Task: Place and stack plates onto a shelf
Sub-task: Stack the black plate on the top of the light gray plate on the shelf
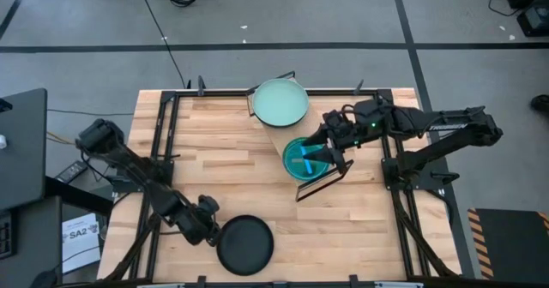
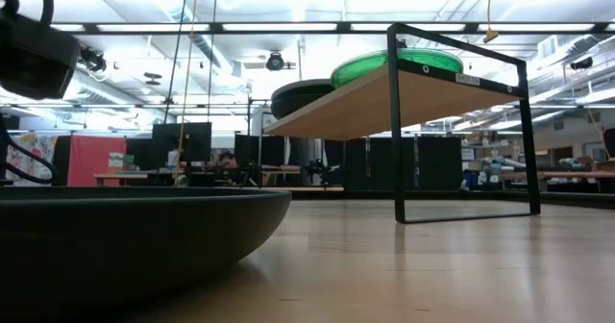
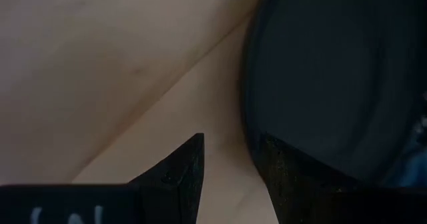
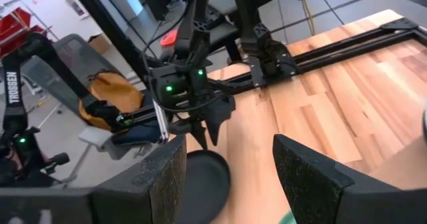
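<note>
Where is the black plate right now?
In the high view the black plate lies on the table at the near edge, left of centre, right beside the left gripper, far from the shelf.

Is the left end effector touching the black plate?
Cannot tell. In the left wrist view the left end effector is open beside the black plate, one finger overlapping its rim.

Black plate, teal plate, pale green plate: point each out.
black plate [image 1: 245, 245], high view, its centre.
teal plate [image 1: 298, 159], high view, its bare left half.
pale green plate [image 1: 280, 103], high view, its centre.
</note>
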{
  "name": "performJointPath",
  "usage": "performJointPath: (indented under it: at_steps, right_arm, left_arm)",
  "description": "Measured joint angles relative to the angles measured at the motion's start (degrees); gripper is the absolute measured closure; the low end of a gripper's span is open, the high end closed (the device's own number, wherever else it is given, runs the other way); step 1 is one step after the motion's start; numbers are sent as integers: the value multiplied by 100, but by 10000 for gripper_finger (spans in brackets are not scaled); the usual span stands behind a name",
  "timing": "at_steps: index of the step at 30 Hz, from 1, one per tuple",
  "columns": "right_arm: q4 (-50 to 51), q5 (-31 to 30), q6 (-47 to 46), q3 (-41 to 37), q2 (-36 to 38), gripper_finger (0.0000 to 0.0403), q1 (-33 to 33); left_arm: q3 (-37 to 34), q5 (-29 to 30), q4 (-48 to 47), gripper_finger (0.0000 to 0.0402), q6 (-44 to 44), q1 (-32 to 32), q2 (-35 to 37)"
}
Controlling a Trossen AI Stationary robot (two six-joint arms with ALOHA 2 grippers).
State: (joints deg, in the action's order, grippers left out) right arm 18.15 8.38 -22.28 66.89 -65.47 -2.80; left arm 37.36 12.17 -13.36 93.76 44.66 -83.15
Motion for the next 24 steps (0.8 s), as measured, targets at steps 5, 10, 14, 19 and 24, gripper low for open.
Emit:
performJointPath:
  at_steps: [5,10,14,19,24]
  right_arm:
    - [0,-94,0,0,-2,173,-131]
    - [4,-449,1,0,-2,173,-252]
    - [8,-570,2,0,-4,173,-322]
    - [6,-591,2,0,-4,173,-329]
    - [4,-601,2,-2,-4,173,-327]
  left_arm:
    - [0,2,247,251,13,0,-246]
    - [0,67,520,251,17,-15,-523]
    - [15,87,707,251,31,-13,-706]
    - [17,53,677,272,192,-17,-704]
    - [12,20,673,321,205,-20,-714]
